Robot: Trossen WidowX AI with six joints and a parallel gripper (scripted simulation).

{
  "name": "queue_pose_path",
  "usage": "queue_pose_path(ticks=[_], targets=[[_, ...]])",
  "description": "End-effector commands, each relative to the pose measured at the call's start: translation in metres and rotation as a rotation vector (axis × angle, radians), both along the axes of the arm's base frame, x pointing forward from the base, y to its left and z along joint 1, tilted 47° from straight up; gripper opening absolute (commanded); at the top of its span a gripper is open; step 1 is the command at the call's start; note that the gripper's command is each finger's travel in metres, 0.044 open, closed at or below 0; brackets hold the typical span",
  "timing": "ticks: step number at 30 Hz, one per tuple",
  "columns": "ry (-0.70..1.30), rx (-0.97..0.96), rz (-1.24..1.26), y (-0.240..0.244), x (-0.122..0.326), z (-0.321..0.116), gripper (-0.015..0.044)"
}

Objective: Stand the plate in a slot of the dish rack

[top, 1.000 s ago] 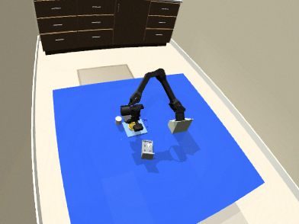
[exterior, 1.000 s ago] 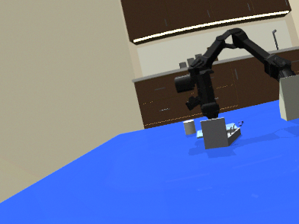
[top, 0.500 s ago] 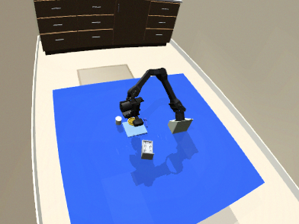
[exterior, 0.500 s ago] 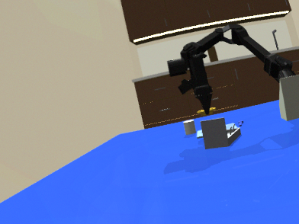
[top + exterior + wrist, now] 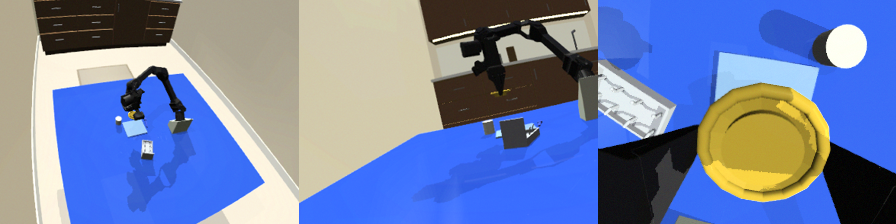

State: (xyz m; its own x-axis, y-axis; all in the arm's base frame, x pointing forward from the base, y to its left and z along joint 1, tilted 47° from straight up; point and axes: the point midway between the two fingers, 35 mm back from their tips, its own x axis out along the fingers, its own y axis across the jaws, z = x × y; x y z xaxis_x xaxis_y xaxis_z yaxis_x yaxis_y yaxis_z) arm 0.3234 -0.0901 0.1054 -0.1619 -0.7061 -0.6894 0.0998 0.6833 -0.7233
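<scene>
From the top view, the claw (image 5: 138,115) (image 5: 501,93) (image 5: 762,140) hangs at the end of the black arm (image 5: 169,85) (image 5: 551,43), with the yellow plate (image 5: 132,114) (image 5: 495,94) (image 5: 763,145) partly showing from under it. The pale blue pad (image 5: 134,128) (image 5: 499,134) (image 5: 765,75) lies just below the claw in the picture, and the rack (image 5: 147,156) (image 5: 513,133) (image 5: 668,117) stands farther down that way, apart from the claw. The white cylinder (image 5: 118,120) (image 5: 488,127) (image 5: 846,46) is to the picture's left of the claw; the arm's base block (image 5: 181,126) (image 5: 589,99) is well off to its right.

From the exterior view, the claw points down with the plate at its fingertips, seen nearly edge-on and close to level. Both are up in the air, above the rack and the blue mat (image 5: 91,160) (image 5: 394,171) (image 5: 878,100). The cylinder stands upright, lower than the claw and toward the picture's left. Behind the claw are dark cabinets (image 5: 76,27) (image 5: 471,99).

From the wrist view, the claw is wide apart but closed on the plate, a black finger against the rim on each side. The plate's hollow face is turned to the camera. The pad shows past the plate's upper edge, the cylinder is beyond the claw at upper right, and the rack, with its rows of pegs, is beyond the left finger, no plate in the part that shows
</scene>
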Motion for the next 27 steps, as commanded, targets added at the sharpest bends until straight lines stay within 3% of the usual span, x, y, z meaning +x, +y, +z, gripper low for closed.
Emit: queue_pose_path(ticks=[1, 11, 27], targets=[[-0.002, 0.001, -0.004, 0.011, 0.003, 0.01, 0.0], [-0.003, -0.007, -0.01, 0.03, 0.007, 0.026, 0.0], [-0.311, -0.074, -0.313, 0.121, -0.051, -0.054, 0.0]])
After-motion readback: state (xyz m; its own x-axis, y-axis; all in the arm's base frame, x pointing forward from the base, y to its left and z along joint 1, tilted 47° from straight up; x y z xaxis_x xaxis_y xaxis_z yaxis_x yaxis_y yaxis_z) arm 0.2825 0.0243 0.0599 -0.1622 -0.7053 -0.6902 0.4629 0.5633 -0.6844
